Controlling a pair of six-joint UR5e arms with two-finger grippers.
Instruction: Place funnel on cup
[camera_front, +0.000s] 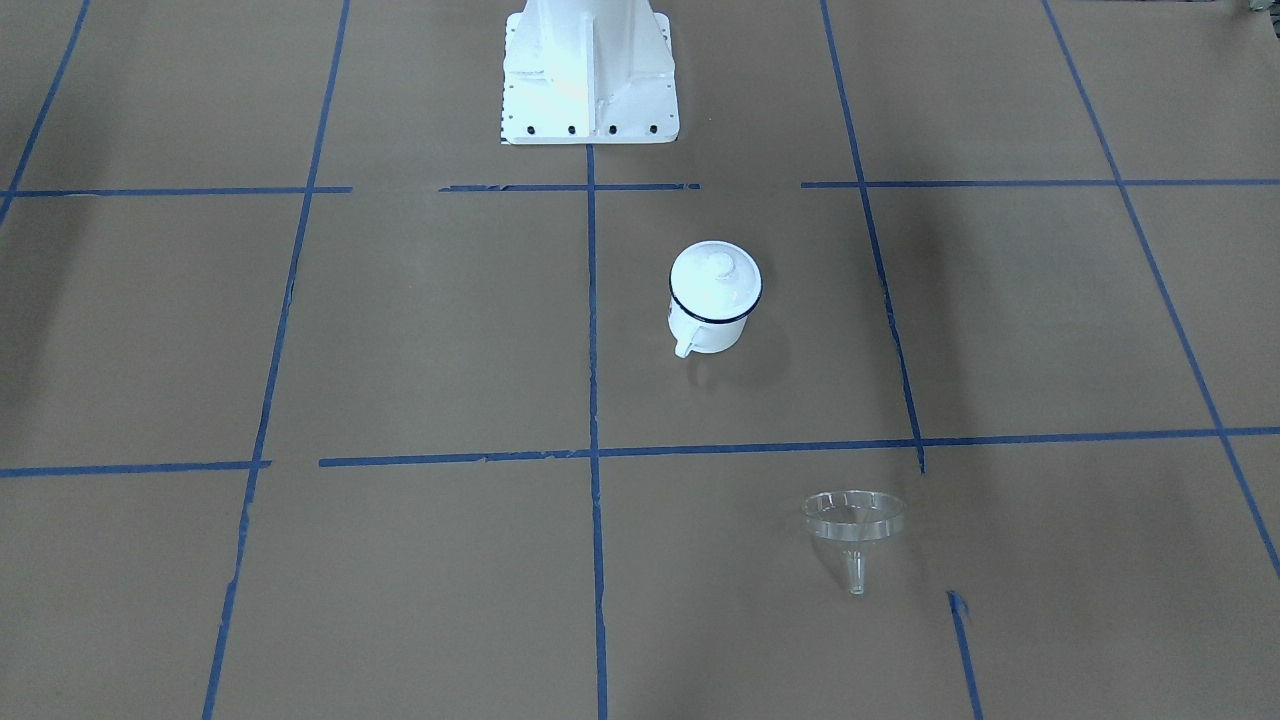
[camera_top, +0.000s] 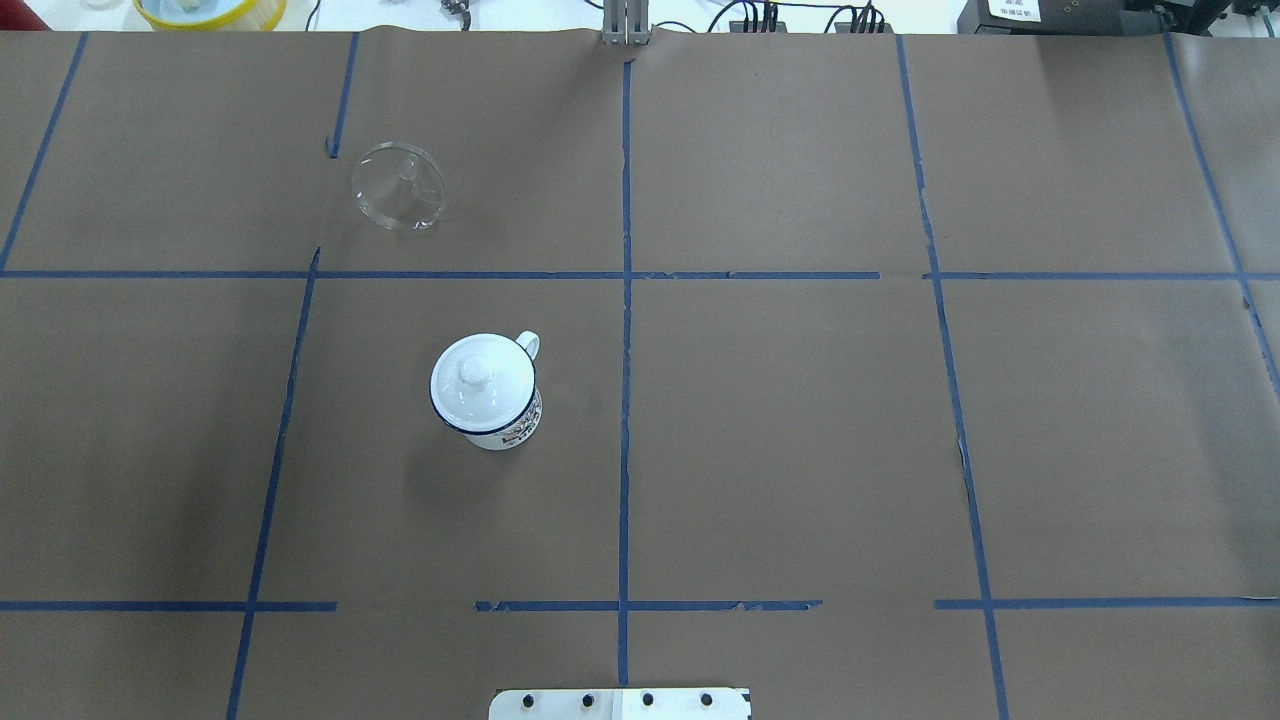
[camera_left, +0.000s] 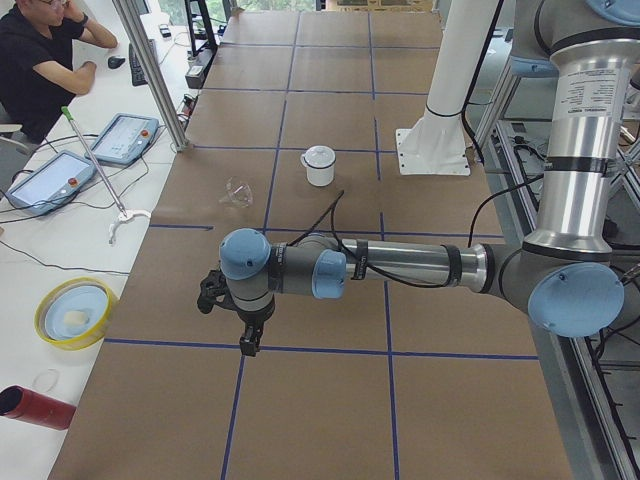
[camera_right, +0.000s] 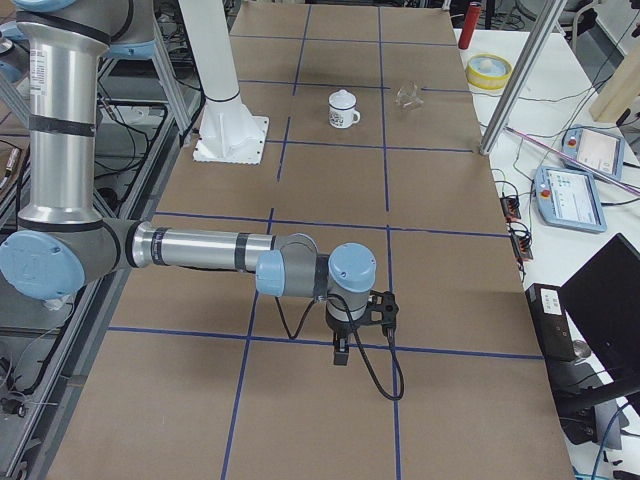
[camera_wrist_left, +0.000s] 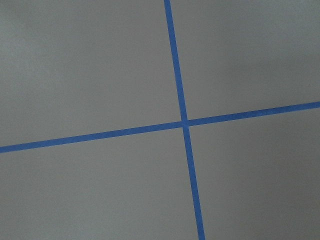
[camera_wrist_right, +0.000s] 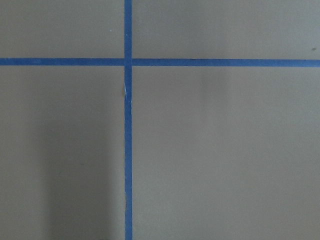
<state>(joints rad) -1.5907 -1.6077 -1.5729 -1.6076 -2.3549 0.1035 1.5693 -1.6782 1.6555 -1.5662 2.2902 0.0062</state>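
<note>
The cup (camera_front: 712, 332) is a white enamel mug with a dark blue rim, standing upright near the table's middle, and a round white domed lid (camera_front: 715, 278) sits on it. In the overhead view the cup (camera_top: 518, 425) is left of the centre line, its handle pointing away from the robot. The clear funnel (camera_front: 853, 520) lies on its side, apart from the cup, on the far left (camera_top: 398, 187). My left gripper (camera_left: 247, 340) and right gripper (camera_right: 342, 352) hang over the table's ends, far from both things. I cannot tell whether either is open or shut.
The white robot base (camera_front: 590, 80) stands at the robot's edge of the table. Blue tape lines grid the brown paper. Off the table on the operators' side are a yellow bowl (camera_left: 75, 312), a red cylinder (camera_left: 35, 408), teach pendants (camera_left: 120, 138), a metal pole (camera_left: 150, 70) and a seated operator (camera_left: 40, 60).
</note>
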